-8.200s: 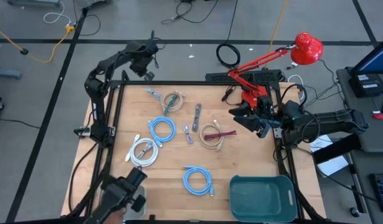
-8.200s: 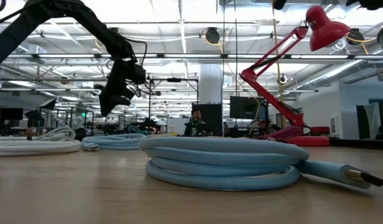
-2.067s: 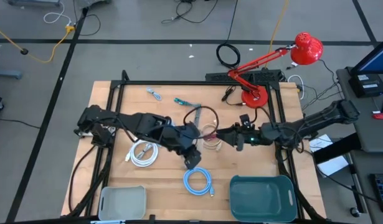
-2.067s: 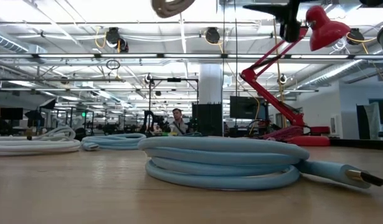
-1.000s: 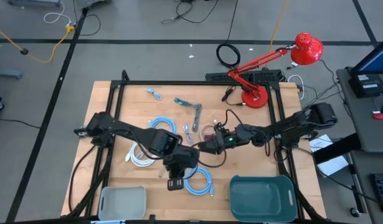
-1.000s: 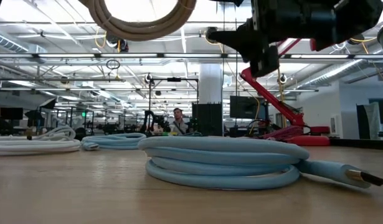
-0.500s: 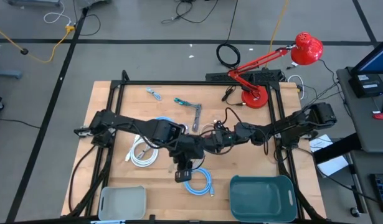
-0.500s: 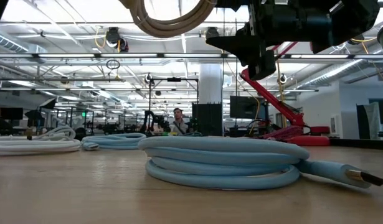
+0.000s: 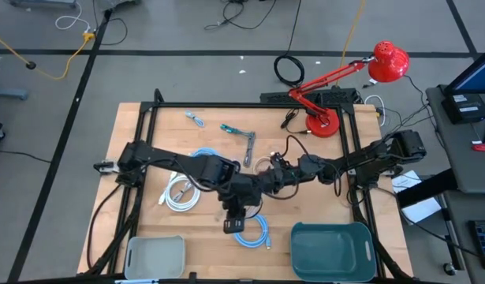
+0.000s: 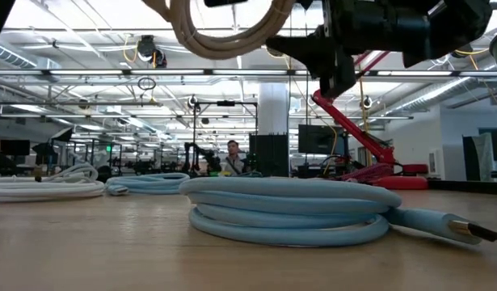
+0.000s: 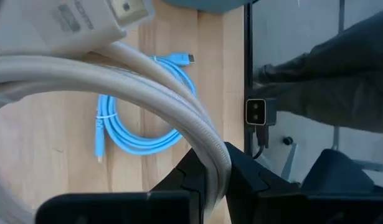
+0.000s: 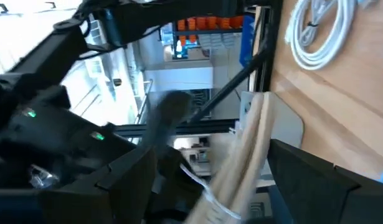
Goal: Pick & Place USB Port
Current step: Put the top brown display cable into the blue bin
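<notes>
At the centre of the high view, above the table's lower middle, the beige cable [image 10: 232, 32] hangs as a loose coil in the air, clamped in the left gripper [image 9: 236, 207], whose two fingers pinch several strands between them in the left wrist view. The coil [image 11: 116, 81] shows there with its pale plug at the upper left of the frame. Held by several bunched strands, the loop dangles freely, which probably suits carrying it off the table without snagging.

The right gripper [image 9: 275, 178], just right of centre in the high view, stands with its fingers spread wide, and the beige strand [image 12: 247, 162] runs between them in the right wrist view; it looks set for a hand-over rather than gripping yet.

Directly below the held coil lies a blue cable [image 9: 254, 230], filling the low view's foreground [image 10: 288, 206]. A white cable [image 9: 179, 194] and another blue cable [image 9: 204, 160] lie to the left of centre. The teal bin [image 9: 330, 244] sits at the lower right edge, the grey bin [image 9: 154, 256] at the lower left. Open wood between the blue cable and the teal bin gives room for a low pass; the black frame rail [image 9: 359, 207] bounds the right side.
</notes>
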Available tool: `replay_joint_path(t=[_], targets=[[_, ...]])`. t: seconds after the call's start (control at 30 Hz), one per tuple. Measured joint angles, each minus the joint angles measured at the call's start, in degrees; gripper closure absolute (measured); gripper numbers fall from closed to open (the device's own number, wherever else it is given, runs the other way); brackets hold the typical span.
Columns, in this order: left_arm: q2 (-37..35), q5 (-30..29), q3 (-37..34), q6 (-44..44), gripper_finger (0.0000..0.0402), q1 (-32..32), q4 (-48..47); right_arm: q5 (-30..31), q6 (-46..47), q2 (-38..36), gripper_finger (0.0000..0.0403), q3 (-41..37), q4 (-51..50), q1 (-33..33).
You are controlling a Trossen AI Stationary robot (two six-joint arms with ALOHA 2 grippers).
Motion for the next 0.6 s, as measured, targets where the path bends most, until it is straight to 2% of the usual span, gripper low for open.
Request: replay_joint_path(t=[0.3,0.4,0.6], targets=[[0.99,-2.73,0.25,2.27,0.0369,0.1,-3.3,-0.15,-0.51,0.04,0.0106,1.77,-1.62,0.59],[0.96,-4.34,2.27,3.01,0.0369,0.39,-6.74,-0.78,-0.37,0.0,0.0106,1.83,-2.58,0.69],[0.84,-4.99,5.13,3.53,0.0369,1.13,-5.84,-0.48,0.04,-0.02,0.0107,1.92,-3.96,0.54]])
